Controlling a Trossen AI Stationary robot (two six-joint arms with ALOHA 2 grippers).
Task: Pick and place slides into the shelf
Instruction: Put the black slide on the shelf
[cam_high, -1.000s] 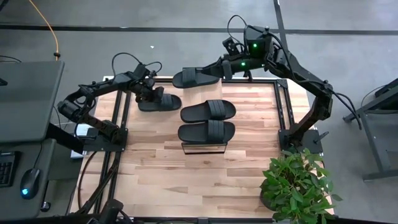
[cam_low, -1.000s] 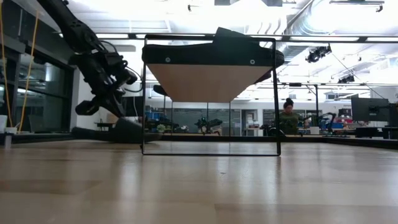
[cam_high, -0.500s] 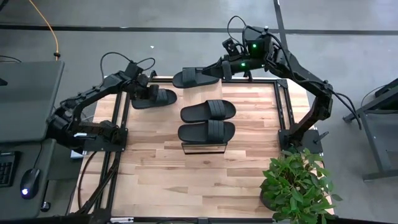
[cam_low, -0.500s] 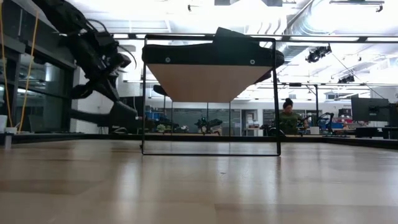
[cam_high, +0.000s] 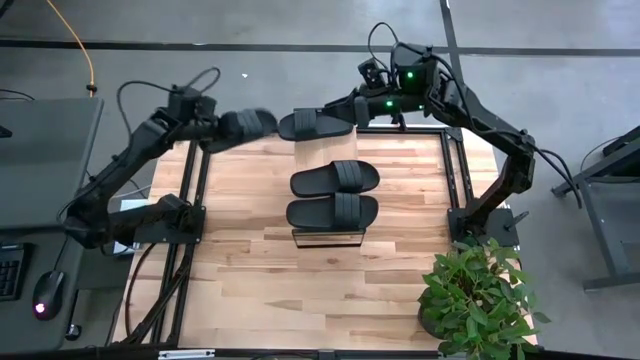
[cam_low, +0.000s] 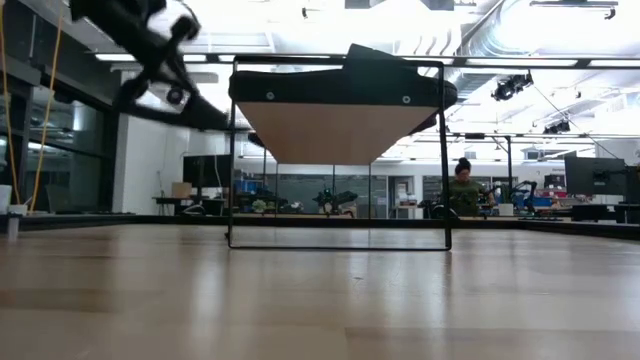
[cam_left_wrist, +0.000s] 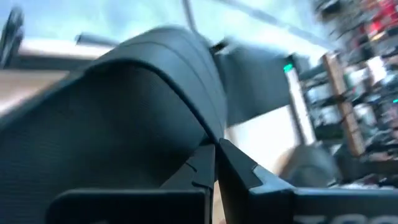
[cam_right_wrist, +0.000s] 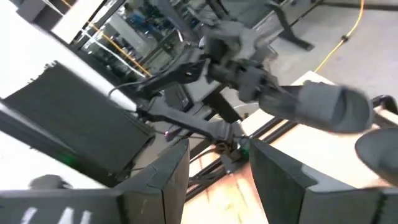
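1. Raised above the table's (cam_high: 250, 290) far-left edge: left gripper (cam_high: 212, 128), jaws clamped on 1 slide (cam_high: 245, 124), lifted clear of the wood, arm stretched long from its base at the left rim.
2. Resting side by side on the shelf (cam_high: 330, 238) mid-table: 2 slides (cam_high: 334, 178), with bare tabletop open all around, widest toward the near edge.
3. At the far edge, right of the lifted slide: a 4th slide (cam_high: 312, 124), at the right gripper (cam_high: 350, 110), jaws part open, arm bent back to its base at the right rim.
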